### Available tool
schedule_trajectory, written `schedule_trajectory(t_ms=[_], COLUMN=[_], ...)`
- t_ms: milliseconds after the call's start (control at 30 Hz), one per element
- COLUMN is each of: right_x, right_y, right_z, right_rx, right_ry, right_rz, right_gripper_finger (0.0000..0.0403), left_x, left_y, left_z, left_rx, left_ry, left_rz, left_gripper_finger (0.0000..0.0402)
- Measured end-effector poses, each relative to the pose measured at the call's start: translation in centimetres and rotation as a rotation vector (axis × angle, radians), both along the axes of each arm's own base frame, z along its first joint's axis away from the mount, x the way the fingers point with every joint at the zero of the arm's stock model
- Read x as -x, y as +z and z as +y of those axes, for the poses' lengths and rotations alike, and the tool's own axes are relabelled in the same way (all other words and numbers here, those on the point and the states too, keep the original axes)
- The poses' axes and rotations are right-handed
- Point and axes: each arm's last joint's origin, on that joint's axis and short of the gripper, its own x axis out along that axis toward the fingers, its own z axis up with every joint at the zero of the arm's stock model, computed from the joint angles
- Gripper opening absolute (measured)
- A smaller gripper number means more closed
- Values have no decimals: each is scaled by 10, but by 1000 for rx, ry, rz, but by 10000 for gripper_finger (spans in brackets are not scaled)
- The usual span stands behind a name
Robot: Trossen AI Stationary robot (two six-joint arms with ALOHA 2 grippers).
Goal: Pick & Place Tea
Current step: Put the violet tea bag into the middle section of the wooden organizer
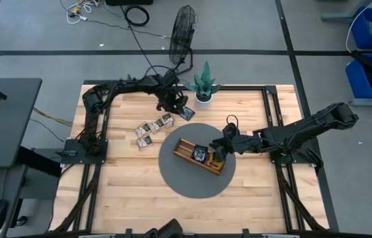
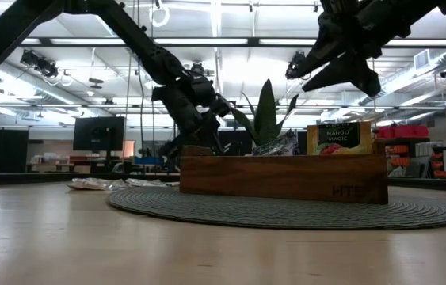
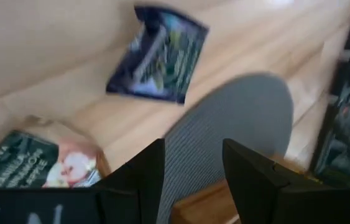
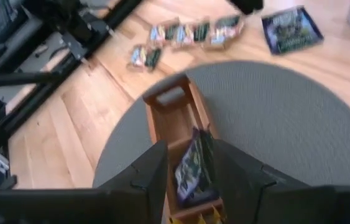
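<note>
A navy tea sachet lies flat on the wooden table, just off the round grey mat. My left gripper hovers open above and beside it, also seen as my left gripper in the high view, nothing between its fingers. Several pale sachets lie in a loose row to its left. On the mat stands the wooden tray; a dark sachet and a yellow sachet stand upright in it. My right gripper hangs open above the tray's right end.
A potted plant stands at the table's far edge, close behind the left gripper. One more sachet lies just in front of the row's left end. Black frame rails run along both sides of the table. Bare wood shows at the near side.
</note>
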Motion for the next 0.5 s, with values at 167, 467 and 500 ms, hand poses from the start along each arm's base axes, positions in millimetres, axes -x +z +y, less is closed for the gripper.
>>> schedule_trajectory(t_ms=[167,467,500], right_x=[-5,-6,-6], right_y=[5,1,0], right_z=[-5,-18,-19], right_rx=[-22,-103,-117], right_ry=[-42,-94,-104], right_rz=[-71,-83,-88], right_gripper_finger=[135,135,135], left_x=[1,-5,-6], left_y=[18,58,64], left_z=[-15,-49,-53], left_rx=[-111,-461,-490], left_ry=[-114,-244,-259], left_rz=[6,27,7], left_gripper_finger=[165,165,165])
